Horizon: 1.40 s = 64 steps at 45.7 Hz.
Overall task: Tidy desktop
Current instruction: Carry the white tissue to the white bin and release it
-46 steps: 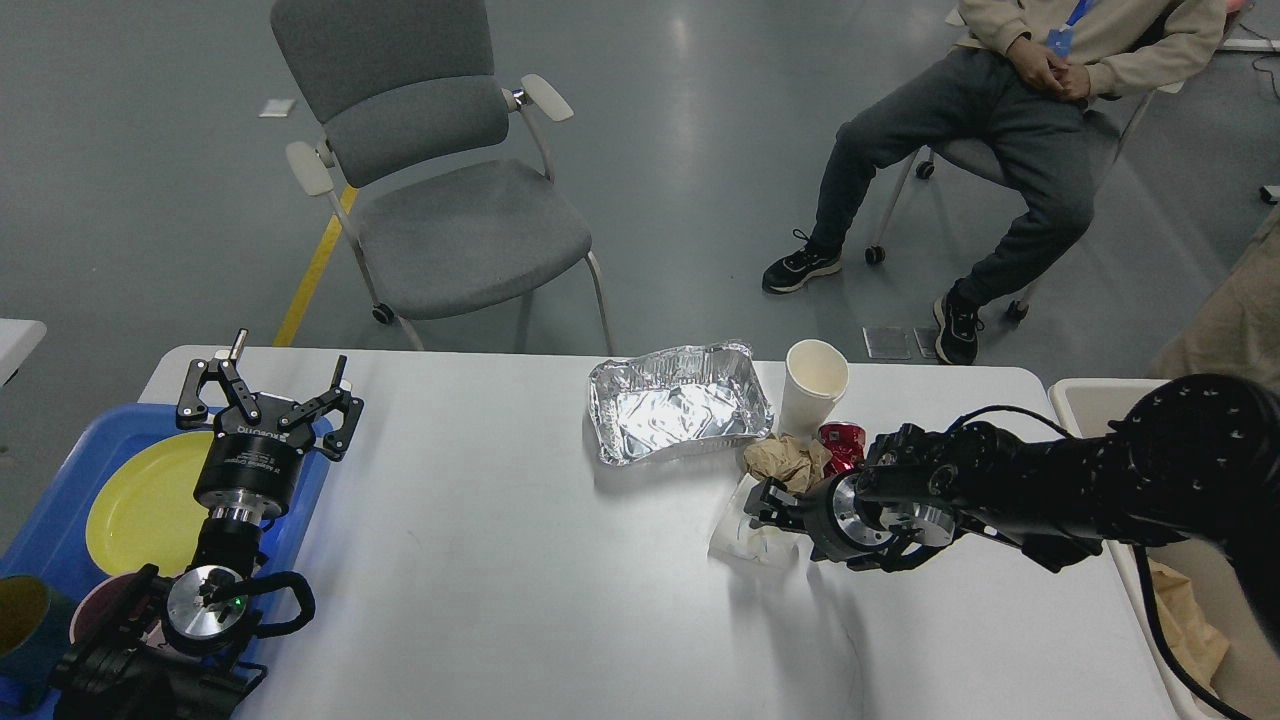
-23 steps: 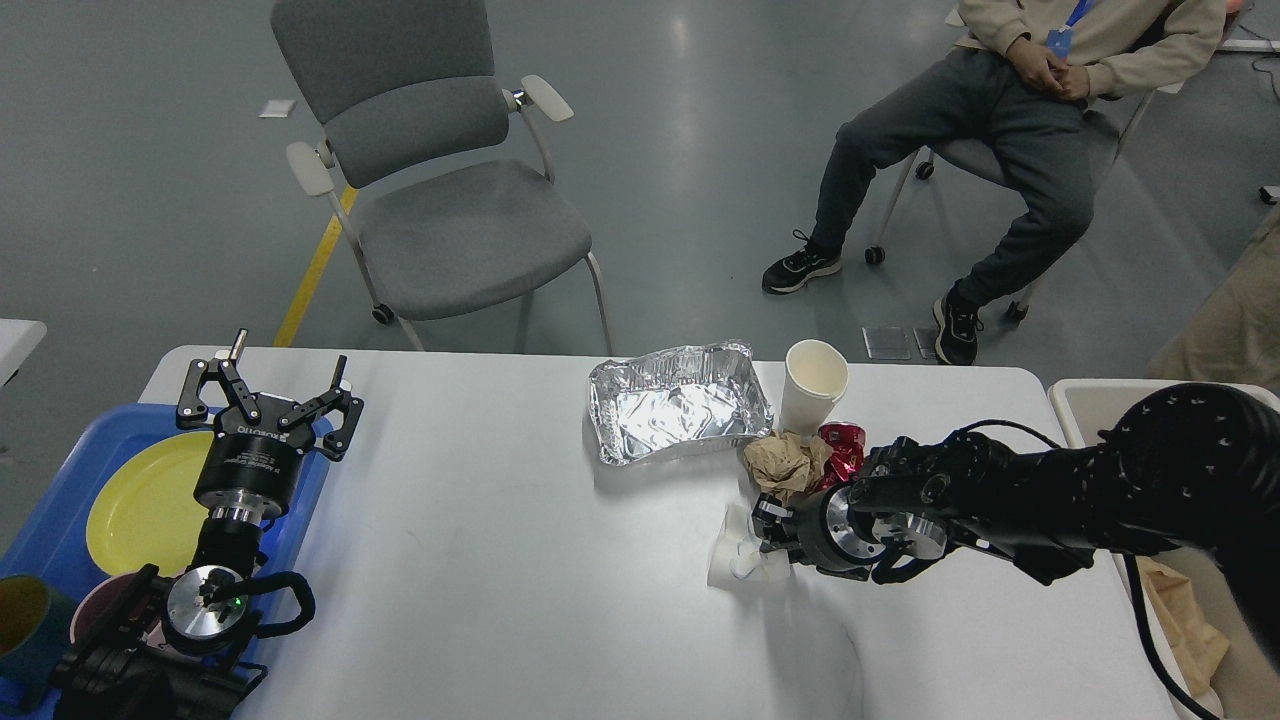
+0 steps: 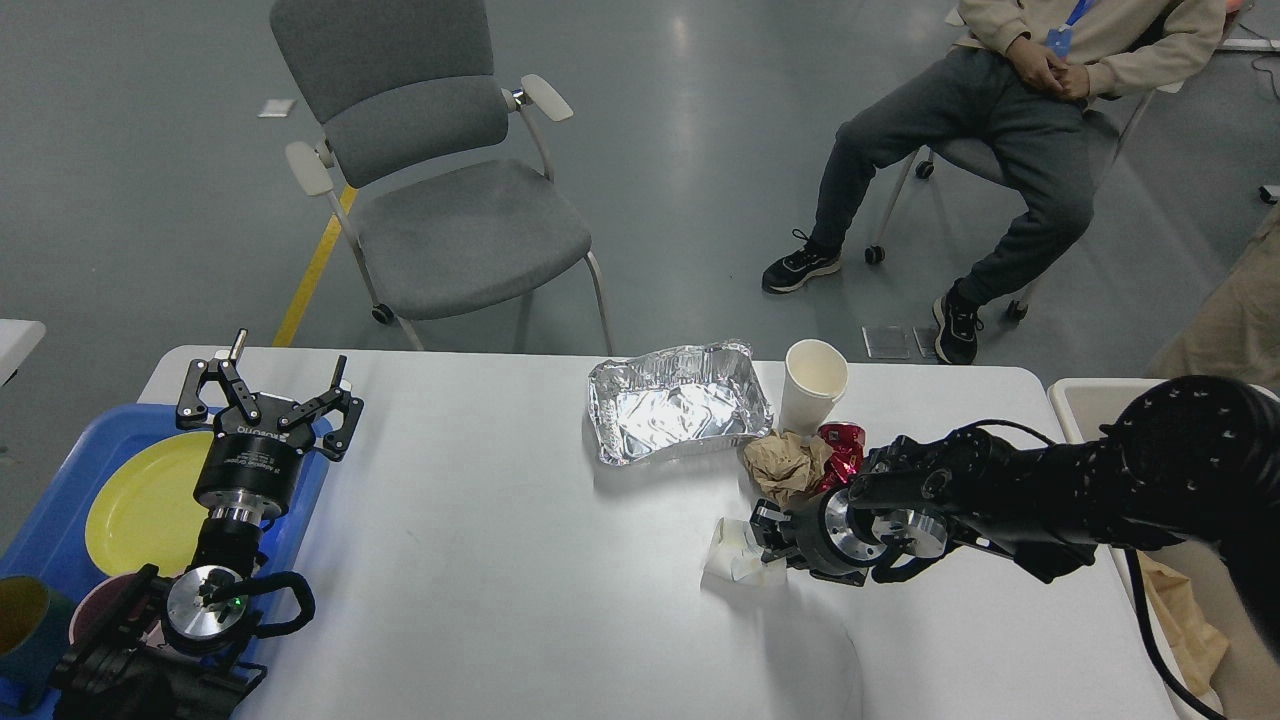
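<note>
While left jaws (image 3: 268,392) gape empty, right jaws (image 3: 765,537) pinch white tissue (image 3: 735,553).

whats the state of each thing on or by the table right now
foil tray: empty, upright
paper cup: upright, open-topped
red can: crushed
brown paper: crumpled
white tissue: bunched at the right gripper
left gripper: open, empty
yellow plate: flat in the blue tray
desktop: partly cluttered
</note>
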Tool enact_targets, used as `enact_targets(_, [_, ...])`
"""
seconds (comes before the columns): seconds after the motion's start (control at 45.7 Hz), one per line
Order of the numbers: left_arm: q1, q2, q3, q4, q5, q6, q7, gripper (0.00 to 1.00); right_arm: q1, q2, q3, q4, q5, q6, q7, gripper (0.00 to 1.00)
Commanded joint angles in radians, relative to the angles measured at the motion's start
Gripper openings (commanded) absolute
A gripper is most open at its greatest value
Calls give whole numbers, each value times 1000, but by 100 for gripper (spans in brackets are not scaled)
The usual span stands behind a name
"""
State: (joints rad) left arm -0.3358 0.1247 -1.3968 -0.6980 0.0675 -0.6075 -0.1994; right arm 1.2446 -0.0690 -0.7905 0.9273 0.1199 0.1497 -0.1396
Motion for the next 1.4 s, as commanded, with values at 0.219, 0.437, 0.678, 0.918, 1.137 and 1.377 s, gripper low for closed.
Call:
enact_targets(0.219, [0, 0, 1, 0, 0, 0, 0, 96, 387, -141, -198, 396, 6, 80, 8, 0])
enact_targets(0.437, [0, 1, -1, 0, 0, 0, 0, 96, 723, -238, -337, 606, 9, 186, 12, 0])
enact_targets(0.678, [0, 0, -1, 0, 0, 0, 0, 96, 1002, -256, -467, 803, 9, 222, 35, 0])
enact_targets(0.918, [0, 0, 1, 0, 0, 0, 0, 96, 1102, -256, -578, 818, -2, 330, 81, 0])
enact_targets(1.137, [0, 1, 1, 0, 0, 0, 0, 96, 1081, -299, -636, 783, -6, 320, 77, 0])
enact_targets(1.377, [0, 0, 1, 0, 0, 0, 0, 96, 845, -508, -730, 550, -19, 317, 74, 0])
